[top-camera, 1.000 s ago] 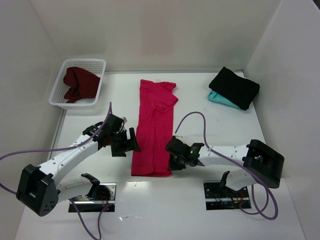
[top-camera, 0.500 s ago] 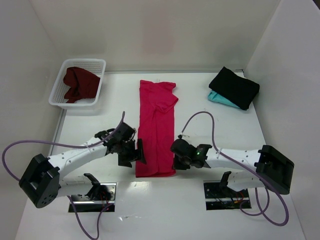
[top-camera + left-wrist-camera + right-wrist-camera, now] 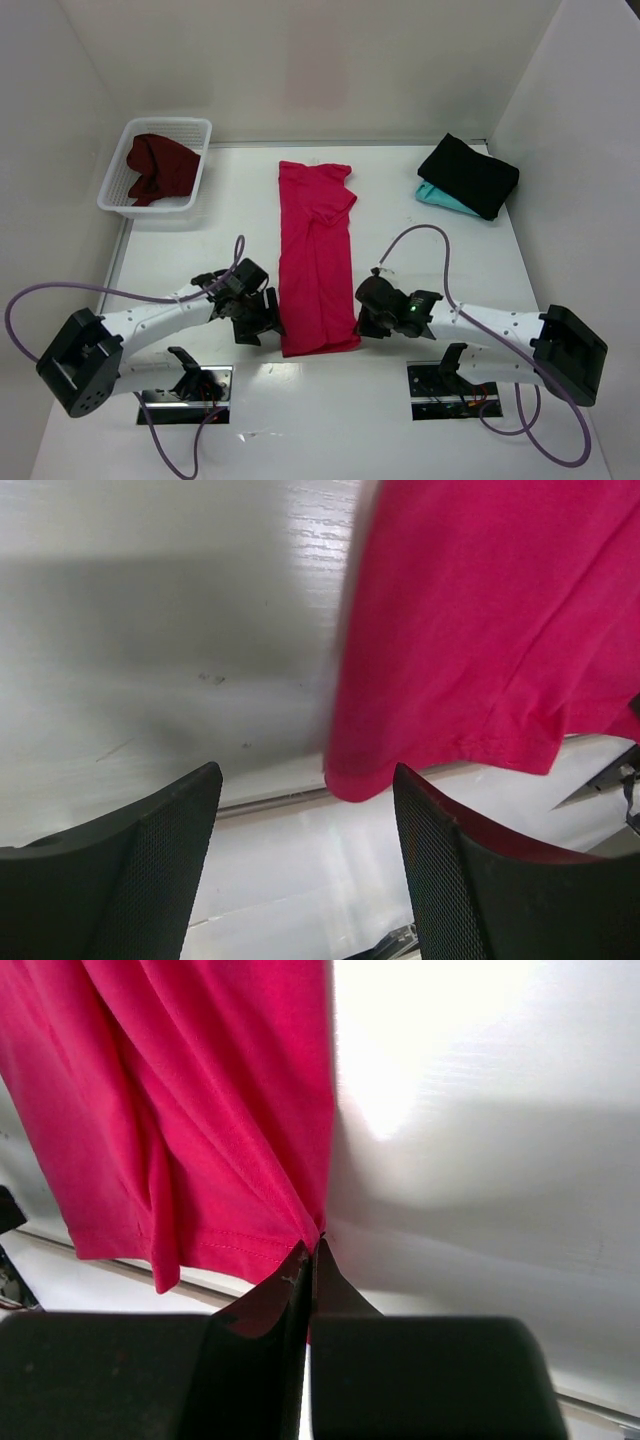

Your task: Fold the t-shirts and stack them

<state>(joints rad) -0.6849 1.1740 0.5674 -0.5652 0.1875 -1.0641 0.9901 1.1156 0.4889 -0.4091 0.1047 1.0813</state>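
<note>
left tool [image 3: 305, 776] open, pink t-shirt [image 3: 316, 260] corner ahead | right tool [image 3: 311, 1255] pinching its hem

A white plastic lattice basket [image 3: 112, 192] sits at the far left corner of a white table [image 3: 400, 205]. Plain white walls [image 3: 300, 70] close the table in on 3 sides: left, far and right. Close up, the painted tabletop shows faint grain and a few small dark scuff marks [image 3: 212, 678].

Four t-shirts [image 3: 318, 250], one basket [image 3: 150, 212], two arms [image 3: 150, 320].
</note>
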